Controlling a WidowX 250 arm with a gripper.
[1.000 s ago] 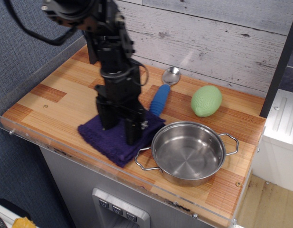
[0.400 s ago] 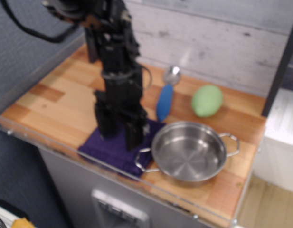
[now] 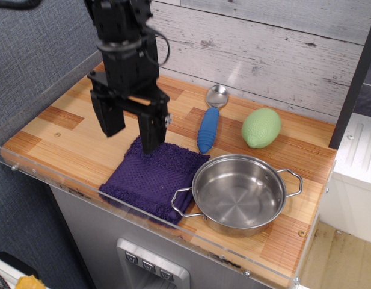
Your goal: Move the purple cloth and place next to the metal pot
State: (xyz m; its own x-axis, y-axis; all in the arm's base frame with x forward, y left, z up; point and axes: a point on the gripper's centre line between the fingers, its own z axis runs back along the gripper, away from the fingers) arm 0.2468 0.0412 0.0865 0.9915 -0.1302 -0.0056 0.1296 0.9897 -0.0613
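On the left half of the striped wooden counter (image 3: 71,129), the black robot gripper (image 3: 130,131) is seen hanging from the dark arm, its two long fingers (image 3: 151,129) spread apart with nothing between them. The tips are held above the surface, over the far left corner of the cloth, and whether the right-hand finger grazes the cloth's edge cannot be told. Just below and to the right of the gripper, the dark purple knitted cloth (image 3: 152,180) is laid flat near the front edge of the counter, roughly square, with its fringed border reaching the clear plastic lip. Its right side is met by the near looped wire handle of the shallow round stainless steel pot (image 3: 238,192), which is set immediately beside it; the handle is seen overlapping the cloth's edge. The pot stands upright and empty, with its second handle pointing right. Behind the cloth and pot, a spoon with a blue handle and a metal bowl (image 3: 208,119) is laid pointing toward the whitewashed plank wall (image 3: 263,54). Further right, a pale green egg-shaped object (image 3: 261,127) is rested on the wood, close behind the pot.
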